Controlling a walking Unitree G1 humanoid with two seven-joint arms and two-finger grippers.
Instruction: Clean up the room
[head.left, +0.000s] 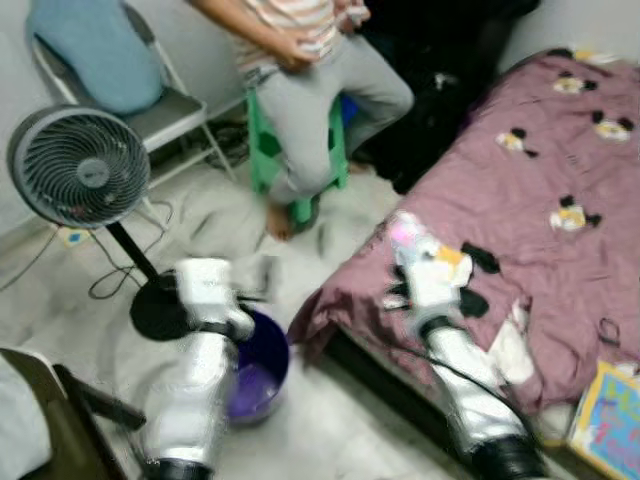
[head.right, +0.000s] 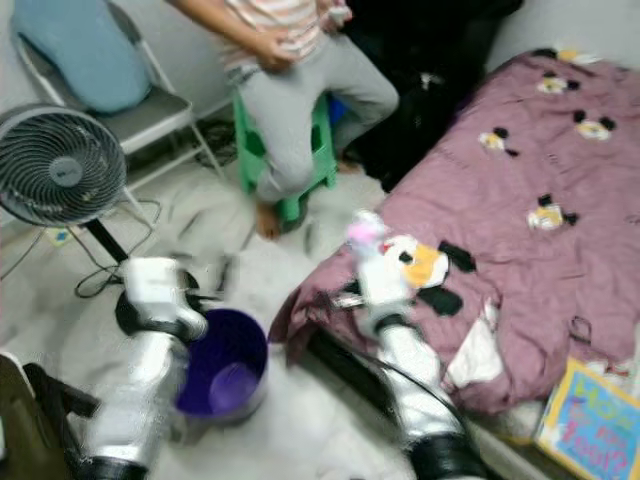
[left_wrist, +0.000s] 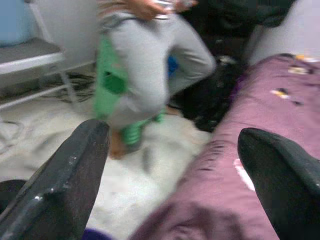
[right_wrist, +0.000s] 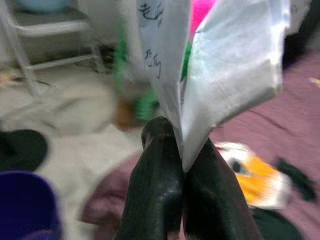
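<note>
My right gripper (right_wrist: 182, 150) is shut on a crumpled white wrapper (right_wrist: 225, 65) with printed characters and a pink patch. In the left eye view it is a blurred white and pink shape (head.left: 405, 235) above the near corner of the bed (head.left: 540, 200). A purple bin (head.left: 262, 375) stands on the floor by the bed's corner, just beside my left arm. My left gripper (left_wrist: 172, 165) is open with nothing between its fingers (left_wrist: 65, 185), hanging above the floor near the bin and pointing toward the bed edge.
A person (head.left: 300, 90) sits on a green stool (head.left: 265, 150) ahead. A standing fan (head.left: 80, 165) with cables is on the left, a folding chair (head.left: 165, 115) with a blue cushion behind it. A colourful book (head.left: 610, 410) and a white cloth (head.left: 510, 345) lie on the bed.
</note>
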